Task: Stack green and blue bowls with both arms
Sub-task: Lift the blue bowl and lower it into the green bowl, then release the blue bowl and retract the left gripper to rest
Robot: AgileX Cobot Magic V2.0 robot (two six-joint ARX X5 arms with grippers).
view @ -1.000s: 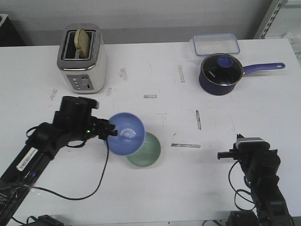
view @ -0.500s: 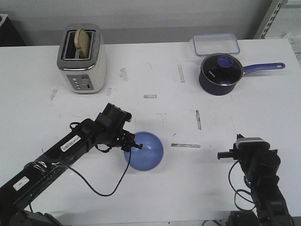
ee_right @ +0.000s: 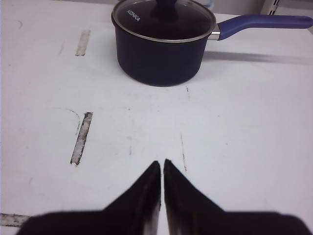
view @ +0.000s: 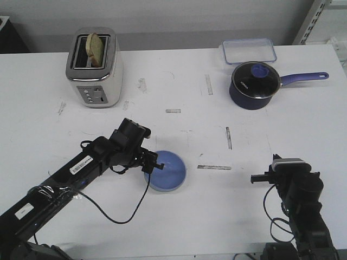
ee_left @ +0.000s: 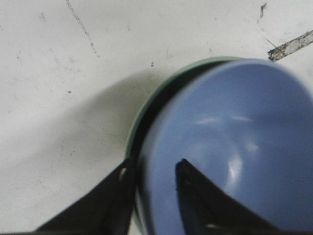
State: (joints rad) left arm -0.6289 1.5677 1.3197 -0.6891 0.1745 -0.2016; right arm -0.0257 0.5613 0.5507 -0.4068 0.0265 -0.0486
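The periwinkle blue bowl (view: pixel 169 170) sits nested inside the mint green bowl (ee_left: pixel 133 128) on the white table, left of centre. In the front view only a thin sliver of the green bowl's rim shows under the blue one. My left gripper (view: pixel 154 164) is at the bowls' left edge. In the left wrist view (ee_left: pixel 155 165) it straddles the blue bowl (ee_left: pixel 234 137) rim, one finger inside and one outside, with a clear gap between them. My right gripper (view: pixel 255 178) hovers empty at the front right, and the right wrist view (ee_right: pixel 162 164) shows its fingers together.
A toaster (view: pixel 95 67) with a bread slice stands at the back left. A dark navy saucepan (view: pixel 254 84) with a glass lid and long handle stands at the back right, also in the right wrist view (ee_right: pixel 161 46). A clear lidded container (view: pixel 248 50) lies behind it.
My left arm swung the blue bowl from a tilted hold over the green bowl, levelled it and lowered it into the green bowl. The right arm has not moved.
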